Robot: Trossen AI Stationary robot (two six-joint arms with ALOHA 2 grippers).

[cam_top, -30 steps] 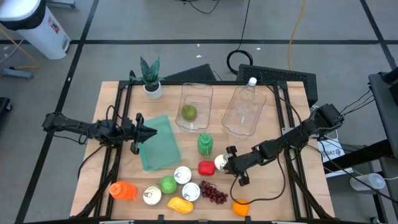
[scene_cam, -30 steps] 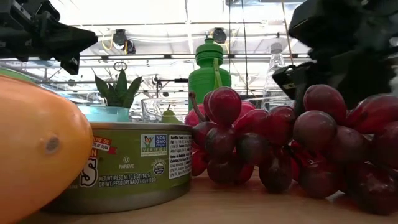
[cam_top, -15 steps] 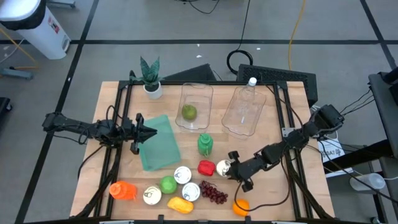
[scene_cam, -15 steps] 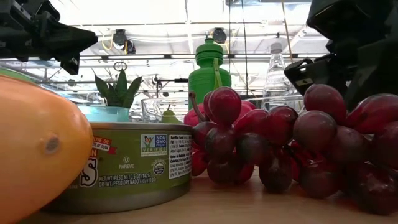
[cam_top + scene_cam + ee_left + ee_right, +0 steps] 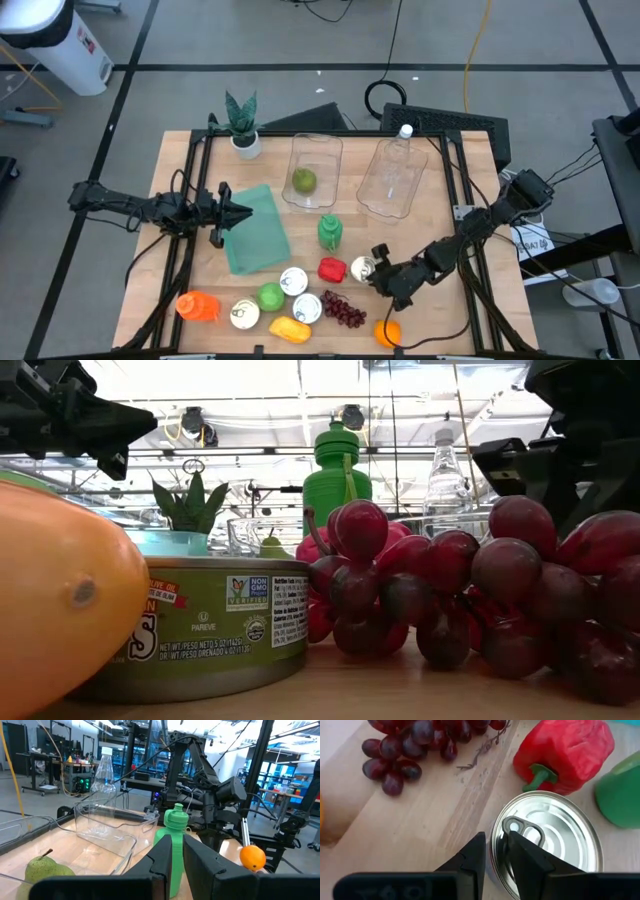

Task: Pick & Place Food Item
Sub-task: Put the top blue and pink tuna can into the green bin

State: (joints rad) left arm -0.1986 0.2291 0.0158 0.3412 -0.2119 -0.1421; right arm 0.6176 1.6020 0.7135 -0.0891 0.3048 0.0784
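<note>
A silver tin can (image 5: pixel 362 267) with a pull tab stands right of the red pepper (image 5: pixel 332 269), below the green bottle (image 5: pixel 330 232). My right gripper (image 5: pixel 373 270) slants down onto the can from the right and is part open astride its rim. Red grapes (image 5: pixel 343 308) and an orange (image 5: pixel 386 332) lie nearer the front edge. My left gripper (image 5: pixel 243 212) hangs shut and level above the teal cloth (image 5: pixel 255 238) at the left, holding nothing. A pear (image 5: pixel 304 181) lies in a clear container (image 5: pixel 296 150) at the back. My right gripper straddles the can's top rim (image 5: pixel 495 827) on the side away from the pepper. One finger (image 5: pixel 472 857) is outside the wall and the other (image 5: pixel 525 857) lies over the lid beside the pull tab. The fingers slant down from the table's right. The can stays upright; its base is hidden.
Several more cans (image 5: pixel 293 281), a green fruit (image 5: pixel 270 296), a yellow fruit (image 5: pixel 288 329) and an orange item (image 5: pixel 198 306) crowd the front left. A second clear container with a clear bottle (image 5: pixel 395 170) and a potted plant (image 5: pixel 243 125) stand at the back.
My right gripper has gone toward the table's near right corner, sinking a little and rolling. The can has shifted slightly the same way with it. The pepper, grapes and orange have stayed put.
</note>
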